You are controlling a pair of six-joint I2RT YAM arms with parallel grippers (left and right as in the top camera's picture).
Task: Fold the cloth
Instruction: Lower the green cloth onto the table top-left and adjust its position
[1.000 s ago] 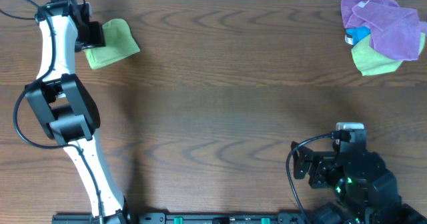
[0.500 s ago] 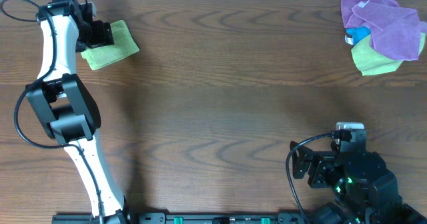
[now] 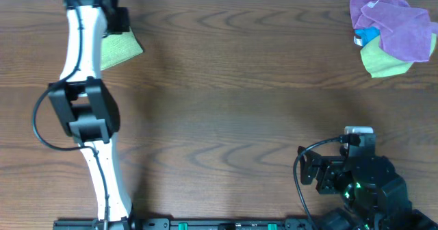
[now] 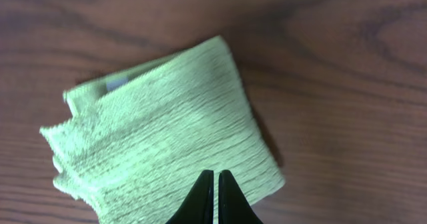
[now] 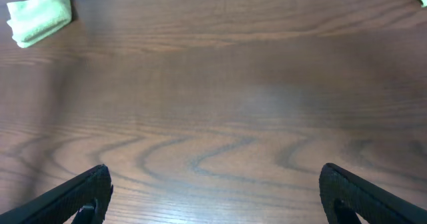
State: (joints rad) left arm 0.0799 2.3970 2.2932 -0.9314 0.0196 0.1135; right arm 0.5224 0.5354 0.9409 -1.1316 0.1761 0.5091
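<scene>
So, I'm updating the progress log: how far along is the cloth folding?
Done: the cloth lies folded in a compact layered pad on the table. In hand: nothing, it seems; the left pincer is shut above it, the right pincer open and far away. Left: probably pressing the cloth flat, then pulling the arm back.

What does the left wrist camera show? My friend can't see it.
A folded lime-green cloth lies on a brown wooden table, with a small white tag near its upper left. Black jaws, shut together, poke in from below over it.
</scene>
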